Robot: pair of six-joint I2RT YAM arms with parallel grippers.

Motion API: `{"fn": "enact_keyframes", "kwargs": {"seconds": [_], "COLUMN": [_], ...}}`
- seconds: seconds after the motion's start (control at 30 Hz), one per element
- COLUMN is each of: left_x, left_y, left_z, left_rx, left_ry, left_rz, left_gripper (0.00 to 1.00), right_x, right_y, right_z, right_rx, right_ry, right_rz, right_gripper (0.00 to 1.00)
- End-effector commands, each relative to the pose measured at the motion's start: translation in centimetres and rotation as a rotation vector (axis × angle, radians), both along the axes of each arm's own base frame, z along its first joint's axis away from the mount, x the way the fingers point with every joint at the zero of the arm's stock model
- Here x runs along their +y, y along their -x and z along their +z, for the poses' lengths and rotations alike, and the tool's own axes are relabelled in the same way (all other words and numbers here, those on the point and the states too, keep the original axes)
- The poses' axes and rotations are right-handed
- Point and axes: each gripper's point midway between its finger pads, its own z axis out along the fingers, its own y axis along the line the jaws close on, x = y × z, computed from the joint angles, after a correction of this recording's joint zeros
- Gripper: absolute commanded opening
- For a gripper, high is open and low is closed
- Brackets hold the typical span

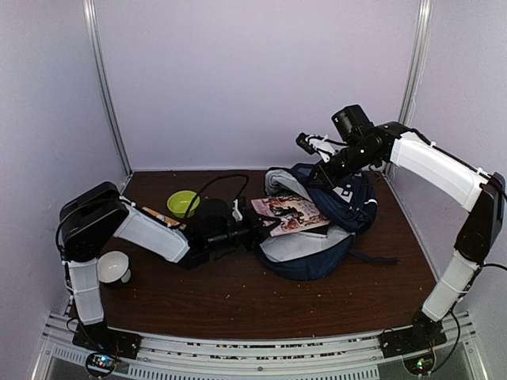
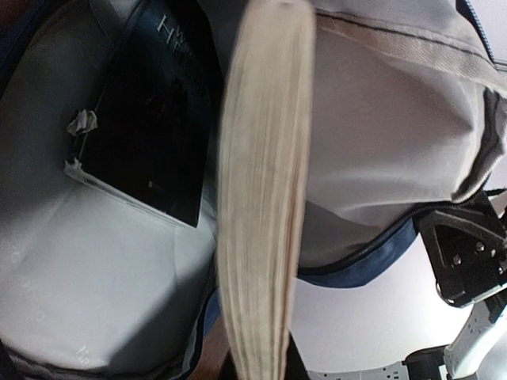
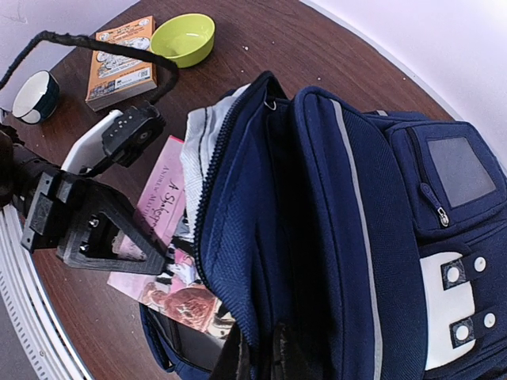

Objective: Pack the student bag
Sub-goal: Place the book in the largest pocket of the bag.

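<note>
The student bag (image 1: 317,237), navy with a pale grey lining, lies open at the table's middle right. My left gripper (image 1: 257,229) is shut on a pink-covered book (image 1: 289,214) that lies across the bag's opening. In the left wrist view the book's cream page edge (image 2: 265,198) runs up from my left gripper (image 2: 265,352) towards the grey lining (image 2: 95,261), where a dark book (image 2: 158,119) lies inside. My right gripper (image 1: 318,174) is shut on the bag's upper navy edge (image 3: 261,261) and holds it raised. The right gripper (image 3: 265,358) pinches that fabric.
A green bowl (image 1: 184,203) and an orange book (image 3: 119,59) lie left of the bag, behind my left arm. A white cup (image 1: 115,269) stands near the left arm's base. Lilac walls with metal posts close in the table.
</note>
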Motion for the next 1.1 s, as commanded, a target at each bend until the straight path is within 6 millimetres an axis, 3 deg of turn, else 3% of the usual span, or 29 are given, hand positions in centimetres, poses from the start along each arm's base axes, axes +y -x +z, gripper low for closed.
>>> {"fn": "enact_keyframes", "kwargs": {"seconds": [0.0, 0.37, 0.57, 0.8, 1.07], "left_x": [-0.7, -2.7, -3.9, -4.8, -7.4], "left_y": [-2.4, -6.6, -8.3, -9.8, -10.4], "left_z": [1.5, -0.6, -0.9, -2.1, -3.0], "left_rx": [0.003, 0.074, 0.095, 0.164, 0.243], "left_ry": [0.08, 0.024, -0.009, -0.046, -0.023], "left_rz": [0.075, 0.186, 0.227, 0.276, 0.302], "left_gripper": [0.0, 0.0, 0.0, 0.0, 0.02], "right_x": [1.2, 2.0, 2.7, 3.2, 3.4], "right_y": [0.0, 0.8, 1.0, 1.3, 1.3], "right_z": [4.9, 4.6, 4.3, 4.4, 4.4], "right_rx": [-0.132, -0.118, -0.11, -0.109, -0.108], "right_ry": [-0.112, -0.133, -0.131, -0.137, -0.142], "right_rz": [0.034, 0.061, 0.076, 0.092, 0.1], "right_gripper": [0.0, 0.0, 0.0, 0.0, 0.0]}}
